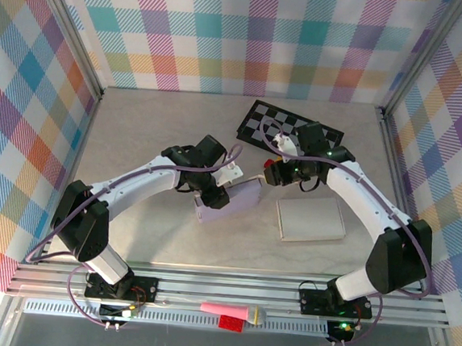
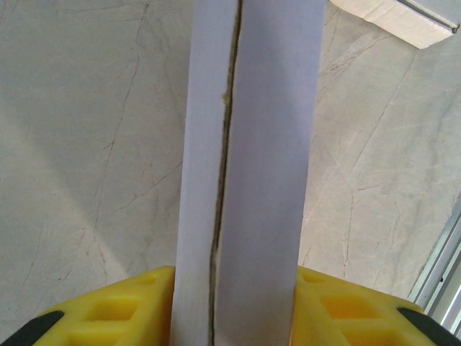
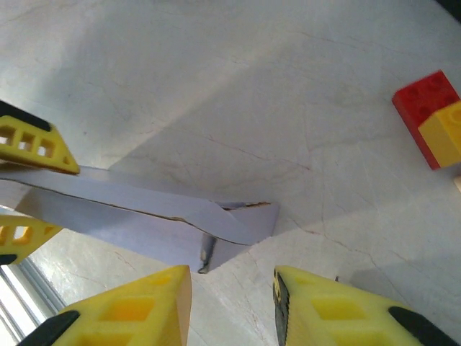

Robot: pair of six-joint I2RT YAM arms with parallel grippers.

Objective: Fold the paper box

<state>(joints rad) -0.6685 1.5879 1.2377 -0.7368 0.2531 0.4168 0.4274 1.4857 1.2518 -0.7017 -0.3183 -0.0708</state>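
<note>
The paper box (image 1: 237,199) is a lavender piece with folded sides, lifted over the middle of the table. My left gripper (image 1: 215,193) is shut on it. In the left wrist view the box (image 2: 248,173) runs up between the yellow fingers (image 2: 108,313), which press on both sides, and a seam shows along its length. My right gripper (image 1: 271,175) hovers just right of the box's free end. In its own view the right gripper (image 3: 230,306) stands open with nothing between the fingers, and the box's folded end (image 3: 238,220) lies a little beyond them.
A white flat box (image 1: 312,219) lies on the table to the right. A black checkered board (image 1: 268,124) sits behind the right gripper. A red and yellow brick (image 3: 434,119) rests near it. A pink tool and a red brick (image 1: 231,315) lie on the front rail.
</note>
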